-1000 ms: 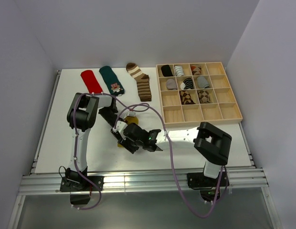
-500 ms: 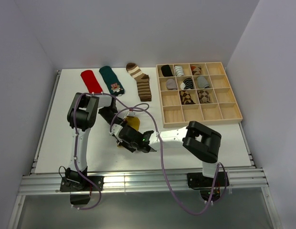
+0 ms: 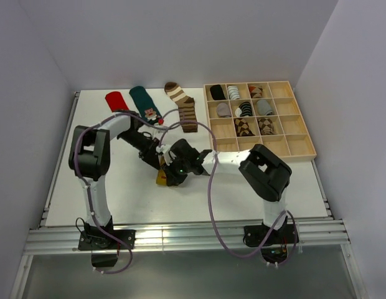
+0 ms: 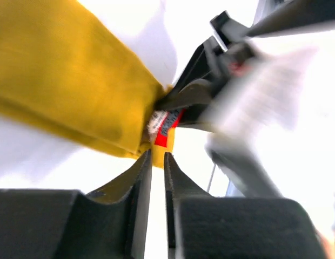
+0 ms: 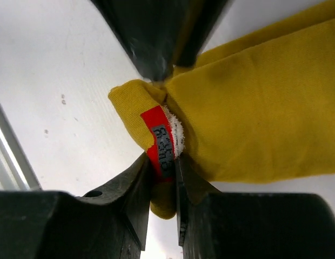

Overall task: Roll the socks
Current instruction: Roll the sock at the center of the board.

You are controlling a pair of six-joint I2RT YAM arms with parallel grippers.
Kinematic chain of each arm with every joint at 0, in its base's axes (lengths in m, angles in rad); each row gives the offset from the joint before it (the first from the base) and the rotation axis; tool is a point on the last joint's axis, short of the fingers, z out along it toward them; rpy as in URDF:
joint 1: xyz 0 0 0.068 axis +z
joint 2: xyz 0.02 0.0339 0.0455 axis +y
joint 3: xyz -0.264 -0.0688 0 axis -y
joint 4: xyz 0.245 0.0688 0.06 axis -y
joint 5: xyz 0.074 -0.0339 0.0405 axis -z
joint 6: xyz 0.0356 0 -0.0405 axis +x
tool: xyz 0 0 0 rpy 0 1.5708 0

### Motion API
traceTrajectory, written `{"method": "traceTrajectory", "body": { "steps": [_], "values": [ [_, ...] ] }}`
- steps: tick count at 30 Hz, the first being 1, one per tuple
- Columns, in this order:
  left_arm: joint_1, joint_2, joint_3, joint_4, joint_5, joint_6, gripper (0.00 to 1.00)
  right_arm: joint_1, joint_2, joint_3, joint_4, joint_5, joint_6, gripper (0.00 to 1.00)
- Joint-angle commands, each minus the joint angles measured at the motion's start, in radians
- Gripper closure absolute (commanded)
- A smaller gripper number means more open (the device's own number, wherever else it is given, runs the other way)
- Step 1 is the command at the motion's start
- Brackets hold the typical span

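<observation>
The mustard yellow sock [image 3: 162, 178] lies mid-table, partly hidden under both grippers. My left gripper [image 3: 158, 160] is shut, its tips empty just above the sock. My right gripper [image 3: 172, 170] is shut on the folded end of the sock [image 5: 254, 108], at its red label [image 5: 162, 143]. The two grippers meet tip to tip; the left gripper's dark fingers [image 5: 156, 38] show at the top of the right wrist view. The red sock [image 3: 119, 106], the teal sock [image 3: 146, 104] and the brown-and-cream striped sock [image 3: 184, 107] lie flat at the back.
A wooden compartment tray [image 3: 302, 146] stands at the back right, with several rolled socks in it, among them brown argyle ones [image 3: 243, 127]. Purple cables loop over the table around both arms.
The right gripper has closed on the mustard sock, while the left has lifted off it. The left arm's elbow swung toward the back left, and the right arm shifted slightly toward the back.
</observation>
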State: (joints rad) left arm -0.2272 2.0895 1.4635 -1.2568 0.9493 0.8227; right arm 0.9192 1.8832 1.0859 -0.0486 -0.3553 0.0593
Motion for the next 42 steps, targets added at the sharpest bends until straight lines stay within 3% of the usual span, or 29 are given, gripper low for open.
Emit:
{"method": "traceTrajectory", "body": {
  "steps": [1,6,7,11,17,20,25,32,37,42],
  "values": [
    [0.038,-0.132,-0.040,0.201,0.029,-0.161,0.82,-0.055,0.066,0.057,-0.078,-0.204,0.036,0.91],
    [0.077,-0.278,-0.223,0.420,-0.078,-0.223,0.81,-0.108,0.184,0.210,-0.236,-0.350,0.037,0.91],
    [0.077,-0.354,-0.264,0.536,-0.113,-0.250,0.82,-0.118,0.206,0.238,-0.266,-0.381,0.049,0.91],
    [0.075,-0.526,-0.413,0.707,-0.213,-0.249,0.81,-0.154,0.318,0.367,-0.421,-0.447,0.034,0.90],
    [0.040,-0.739,-0.590,0.856,-0.352,-0.145,0.62,-0.203,0.415,0.505,-0.572,-0.567,0.027,0.87],
    [-0.064,-0.838,-0.722,0.965,-0.518,-0.065,0.52,-0.215,0.439,0.538,-0.612,-0.557,0.036,0.87],
    [-0.297,-0.954,-0.925,1.149,-0.693,-0.002,0.48,-0.217,0.459,0.566,-0.634,-0.534,0.053,0.84],
    [-0.425,-0.994,-1.038,1.284,-0.736,0.004,0.45,-0.221,0.488,0.597,-0.655,-0.536,0.053,0.83],
    [-0.458,-0.970,-1.072,1.378,-0.735,0.009,0.45,-0.223,0.491,0.606,-0.662,-0.534,0.050,0.83],
    [-0.472,-0.904,-1.054,1.372,-0.730,0.021,0.47,-0.226,0.491,0.603,-0.662,-0.531,0.053,0.83]
  ]
}}
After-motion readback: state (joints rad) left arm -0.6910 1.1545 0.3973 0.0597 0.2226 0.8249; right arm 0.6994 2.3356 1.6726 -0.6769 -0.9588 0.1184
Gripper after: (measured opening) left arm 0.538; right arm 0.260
